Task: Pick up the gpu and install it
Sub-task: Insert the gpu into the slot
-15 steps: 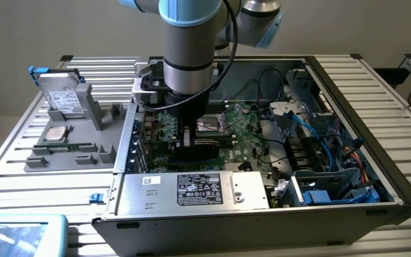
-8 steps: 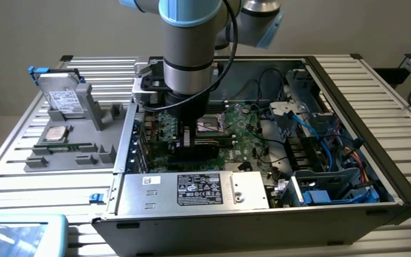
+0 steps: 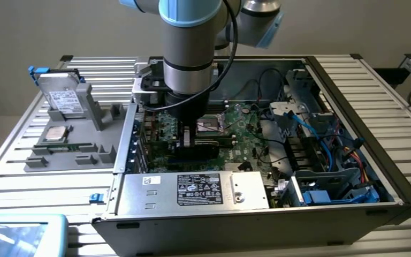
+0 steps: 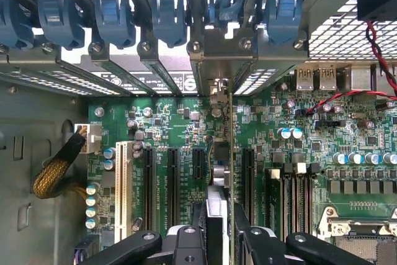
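My gripper [image 3: 188,139] reaches down inside the open computer case [image 3: 348,101], over the green motherboard [image 3: 241,134]. It is shut on the gpu [image 4: 231,153], which the wrist view shows edge-on as a thin upright card between the black fingers [image 4: 251,237]. The card stands in line with the expansion slots [image 4: 172,184], and its metal bracket end [image 4: 217,91] sits by the rear slot openings. In the exterior view the gpu [image 3: 193,148] is a dark strip just under the gripper, low against the board. I cannot see whether it is seated in a slot.
A grey fixture [image 3: 77,155] on the exterior view's left holds a silver hard drive [image 3: 64,99] and a small square part [image 3: 55,134]. The power supply [image 3: 191,190] lies along the near side of the case. Blue cables and drive cages [image 3: 327,160] crowd the right side. Blue slot latches [image 4: 111,17] line the rear.
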Controlling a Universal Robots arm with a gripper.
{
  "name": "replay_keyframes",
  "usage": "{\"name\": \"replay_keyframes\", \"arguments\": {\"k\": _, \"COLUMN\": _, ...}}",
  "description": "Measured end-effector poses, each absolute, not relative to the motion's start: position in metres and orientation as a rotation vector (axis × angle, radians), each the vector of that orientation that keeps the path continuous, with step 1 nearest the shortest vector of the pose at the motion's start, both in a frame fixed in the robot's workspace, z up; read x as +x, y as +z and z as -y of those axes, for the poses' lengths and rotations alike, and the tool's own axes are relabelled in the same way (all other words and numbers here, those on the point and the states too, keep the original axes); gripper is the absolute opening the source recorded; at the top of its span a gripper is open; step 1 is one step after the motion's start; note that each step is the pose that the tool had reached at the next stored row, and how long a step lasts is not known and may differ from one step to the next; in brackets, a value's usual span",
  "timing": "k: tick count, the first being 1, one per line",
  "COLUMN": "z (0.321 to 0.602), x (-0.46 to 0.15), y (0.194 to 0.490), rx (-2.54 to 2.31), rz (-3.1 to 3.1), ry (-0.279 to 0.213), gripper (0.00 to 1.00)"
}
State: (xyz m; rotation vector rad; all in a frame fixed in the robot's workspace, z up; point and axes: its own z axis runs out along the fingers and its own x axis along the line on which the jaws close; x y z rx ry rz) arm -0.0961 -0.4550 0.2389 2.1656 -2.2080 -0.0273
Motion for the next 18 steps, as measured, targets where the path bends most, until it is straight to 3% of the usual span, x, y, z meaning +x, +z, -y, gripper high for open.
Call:
{"name": "replay_keyframes", "arguments": {"k": 15, "z": 0.4550, "x": -0.0969, "y": 0.2384, "rx": 2.166, "rz": 2.208, "ry": -0.026, "gripper": 0.28}}
{"name": "replay_keyframes", "arguments": {"k": 18, "z": 0.4549, "x": -0.0970, "y": 0.2383, "rx": 2.166, "rz": 2.209, "ry": -0.028, "gripper": 0.35}}
